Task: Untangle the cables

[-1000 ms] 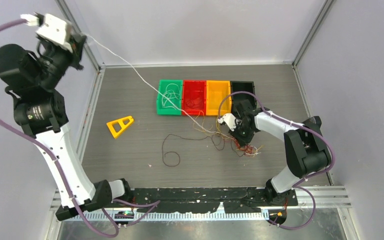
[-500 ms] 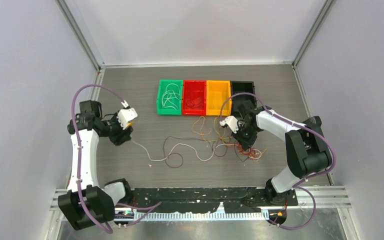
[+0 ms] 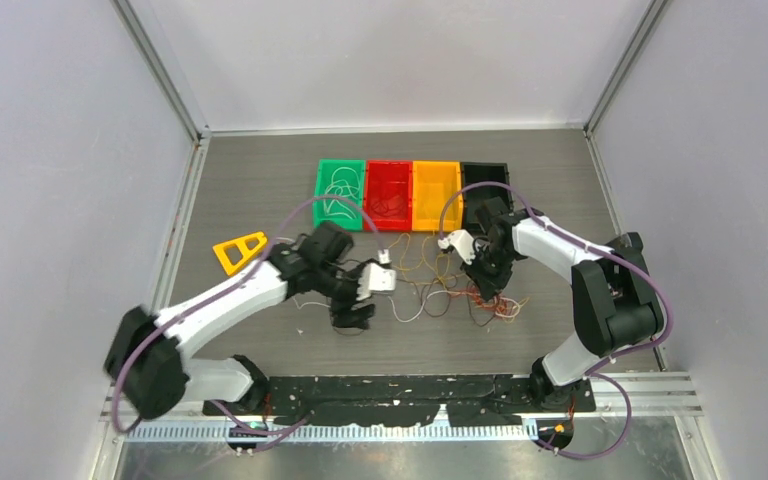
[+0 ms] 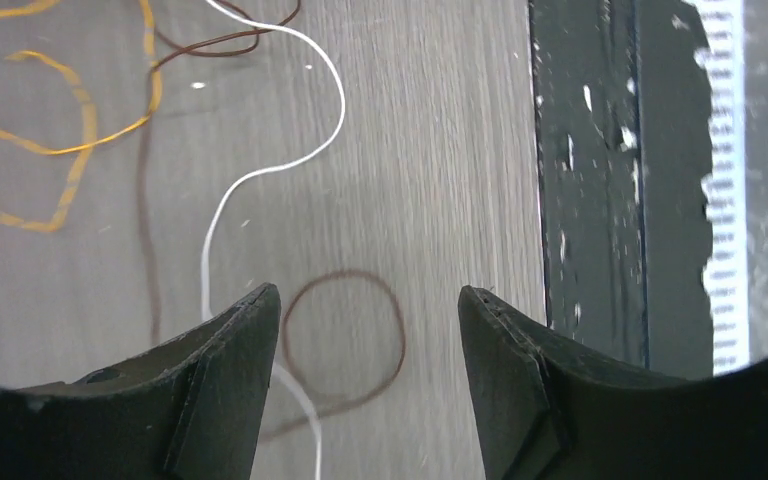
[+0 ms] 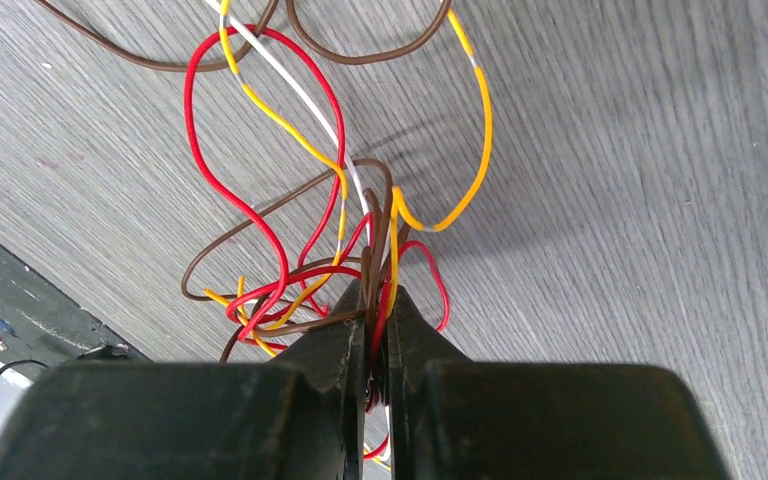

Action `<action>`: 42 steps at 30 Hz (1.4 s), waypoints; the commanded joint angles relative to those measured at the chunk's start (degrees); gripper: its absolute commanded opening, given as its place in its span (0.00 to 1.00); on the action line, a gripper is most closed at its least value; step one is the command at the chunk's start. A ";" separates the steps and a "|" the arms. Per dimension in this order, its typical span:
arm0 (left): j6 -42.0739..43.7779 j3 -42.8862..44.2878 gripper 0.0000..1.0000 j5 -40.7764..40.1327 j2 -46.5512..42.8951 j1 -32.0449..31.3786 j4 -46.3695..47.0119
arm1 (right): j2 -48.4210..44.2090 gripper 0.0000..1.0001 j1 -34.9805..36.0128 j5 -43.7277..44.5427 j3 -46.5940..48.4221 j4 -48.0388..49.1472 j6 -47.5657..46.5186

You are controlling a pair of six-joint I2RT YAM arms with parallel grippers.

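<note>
Cables [image 5: 372, 235] bunch on the near side of the red bin [image 3: 388, 163], toward its right. We judge the right gripper [image 5: 378, 300] pinches them as an anchor; left gripper [image 4: 368, 300], near-left of that bin, gapes empty over a white strand [image 4: 207, 250].

- The row of four bins [image 3: 412, 195] stands side by side at the far middle of the table [image 3: 260, 180].
- Most of the cables [image 3: 430, 292] lie spread on the table just in front of the bins, between the two grippers.
- More cables lie inside the leftmost bin [image 3: 318, 200] and the second bin from the left [image 3: 387, 163].
- The right gripper [image 5: 377, 310] is at the right end of the spread, in front of the rightmost bin [image 3: 485, 166]. A bundle of strands passes between its fingers.
- The left gripper [image 4: 370, 300] hangs over the left end of the spread, above a single loop lying on the table.
- The triangular frame [image 3: 239, 251] lies on the table just beyond the left arm, further left and nearer than the bins.
</note>
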 commanded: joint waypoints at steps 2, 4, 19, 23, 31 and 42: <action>-21.92 2.11 0.67 -6.67 13.75 -8.94 21.57 | -0.36 0.06 -0.09 -2.23 1.74 -1.39 0.12; -23.14 2.60 0.65 -9.41 17.36 -11.34 25.85 | -0.30 0.05 -0.09 -2.54 1.75 -1.46 0.29; -26.76 9.92 0.02 -13.57 33.72 -16.48 29.35 | 0.87 0.06 -0.02 -3.74 2.14 -1.81 0.80; -26.69 7.05 0.00 -7.18 19.51 -11.09 21.51 | 1.49 0.12 -0.07 -1.42 0.99 -0.44 0.15; -17.93 20.45 0.00 6.82 -5.68 12.92 -5.92 | 4.07 0.33 -0.94 4.50 -1.71 2.68 -1.79; -21.70 44.01 0.00 19.96 -5.02 37.45 -9.03 | 4.09 0.46 -1.58 4.93 -1.10 1.96 -1.52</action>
